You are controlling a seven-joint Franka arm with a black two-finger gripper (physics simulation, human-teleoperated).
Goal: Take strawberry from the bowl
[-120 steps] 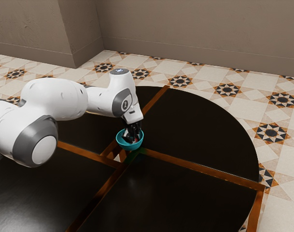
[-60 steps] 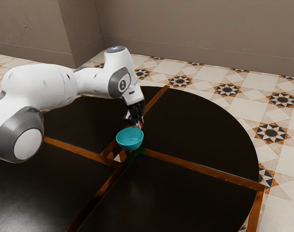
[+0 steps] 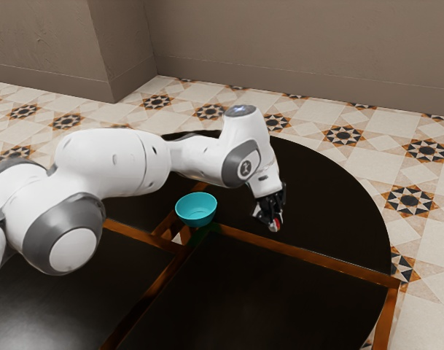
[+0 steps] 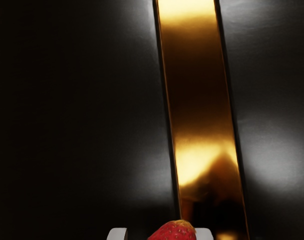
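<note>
While the room takes up the far part of the exterior view, you have a plain brown-grey wall (image 3: 294,51) at the back and a pale tiled floor (image 3: 367,168) below it, patterned with dark and orange stars. On that floor you see the big surface (image 3: 316,186), nearly black, with a rounded edge and reddish-brown strips (image 3: 309,255) crossing it. Your arm (image 3: 105,160), white with grey joint covers, comes in from the exterior view's left and reaches out across the surface, bent downward at its wrist. In the wrist view, you can see one strip beneath the hand, bright with golden reflections, between dark panels.

Your turquoise bowl (image 3: 196,210) stands upright near where the strips meet, close to a small opening in the surface. The black gripper (image 3: 274,224) is well clear of the bowl, on its side toward the exterior view's right, pointing down near the long strip. It has the strawberry in its grasp, and you can see the pale fingertips (image 4: 118,234) on either side of the fruit in the wrist view. That strawberry (image 4: 174,232), red with a yellowish patch, is outside the bowl, over the surface; you can't tell exactly how high it is.
</note>
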